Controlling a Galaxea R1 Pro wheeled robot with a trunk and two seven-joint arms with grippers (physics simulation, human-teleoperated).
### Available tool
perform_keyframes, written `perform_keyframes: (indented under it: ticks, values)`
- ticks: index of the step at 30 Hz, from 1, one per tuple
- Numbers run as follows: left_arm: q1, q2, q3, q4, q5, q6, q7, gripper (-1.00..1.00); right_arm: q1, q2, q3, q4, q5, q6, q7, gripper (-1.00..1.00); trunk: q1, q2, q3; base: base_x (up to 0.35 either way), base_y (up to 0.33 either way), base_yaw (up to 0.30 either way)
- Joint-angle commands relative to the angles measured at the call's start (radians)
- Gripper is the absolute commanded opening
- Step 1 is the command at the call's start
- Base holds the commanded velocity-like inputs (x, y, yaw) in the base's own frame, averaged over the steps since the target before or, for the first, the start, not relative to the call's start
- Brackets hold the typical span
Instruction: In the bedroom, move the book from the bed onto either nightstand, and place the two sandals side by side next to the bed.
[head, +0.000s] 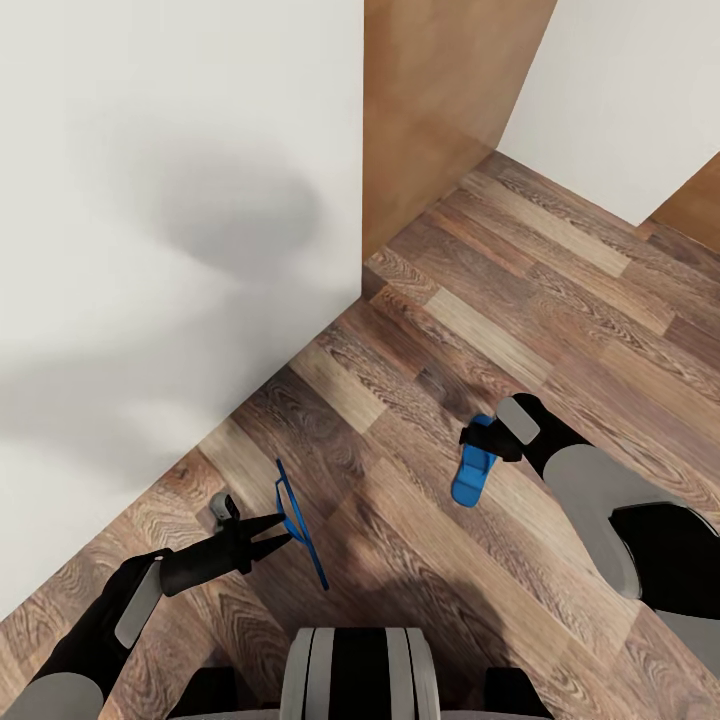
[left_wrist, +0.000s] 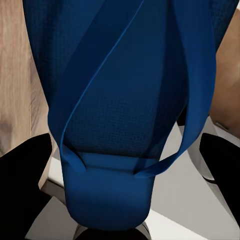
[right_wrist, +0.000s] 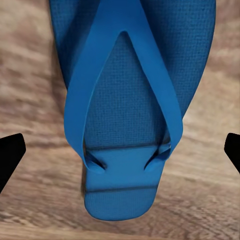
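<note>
— Left pincer (head: 272, 531)?
— Clamped on a blue sandal (head: 300, 525), held on edge above the wood floor (head: 520, 280), thin sole toward the head camera. Up close in the left wrist view, the same sandal (left_wrist: 125, 100) running between the dark fingers (left_wrist: 22, 185), straps facing the lens.

— And the right pincer (head: 488, 440)?
— Hard to call. Sits right at the heel end of the second sandal (head: 473, 470), which lies flat on the floor, strap side up. In the right wrist view, fingertips (right_wrist: 10, 155) far out at either edge, well apart from that sandal (right_wrist: 132, 100) — spread wide, not gripping.

— Surroundings?
— Off-white wall (head: 150, 250) taking up the left of the head view, corner pointing at the robot. Brown wooden panel (head: 440, 90) behind it, pale wall (head: 630, 90) further right. Both sandals near the wall's corner, well apart from each other.
</note>
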Motion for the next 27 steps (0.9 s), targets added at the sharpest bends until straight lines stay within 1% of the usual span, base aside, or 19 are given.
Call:
perform_keyframes:
  ticks: [1, 27]
  values:
    - [0.000, 0.000, 0.000, 0.000, 0.002, 0.007, -0.002, -1.00, 0.000, -0.001, 0.007, -0.002, -0.011, 0.003, -0.007, 1.00, 0.000, 0.000, -0.001, 0.000, 0.000, 0.000]
    - [0.000, 0.000, 0.000, 0.000, 0.002, 0.008, -0.002, -1.00, 0.000, -0.001, 0.007, -0.002, -0.011, 0.003, -0.007, 1.00, 0.000, 0.000, -0.001, 0.000, 0.000, 0.000]
